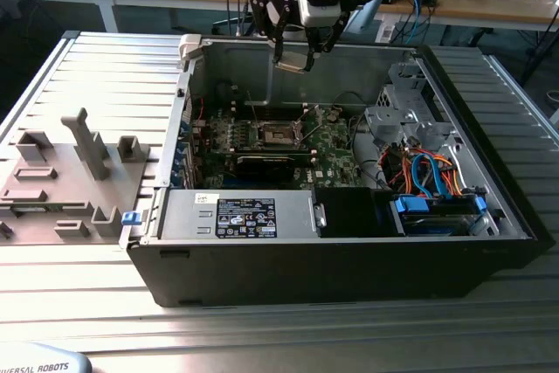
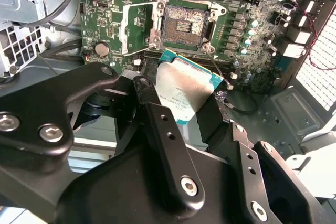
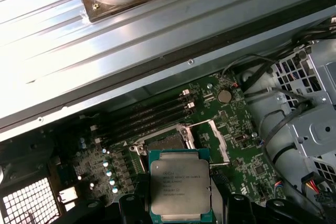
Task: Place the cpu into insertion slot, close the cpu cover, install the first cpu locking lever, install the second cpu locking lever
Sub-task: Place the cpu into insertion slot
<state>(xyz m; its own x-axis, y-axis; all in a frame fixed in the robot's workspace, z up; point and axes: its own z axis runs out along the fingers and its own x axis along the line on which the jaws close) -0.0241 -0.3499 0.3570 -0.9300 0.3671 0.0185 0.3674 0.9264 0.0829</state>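
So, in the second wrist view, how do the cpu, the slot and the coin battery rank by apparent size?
1. cpu, though it is nearer the camera, which enlarges it
2. slot
3. coin battery, clearly smallest

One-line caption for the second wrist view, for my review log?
Gripper holding the cpu clear of the empty insertion slot on the motherboard.

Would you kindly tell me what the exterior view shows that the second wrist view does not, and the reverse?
The exterior view adds the whole open computer case, its labelled power supply, and grey holders on the table at the exterior view's left. The second wrist view adds the round coin battery on the motherboard. Both: the gripper shut on the cpu, clear of the uncovered insertion slot.
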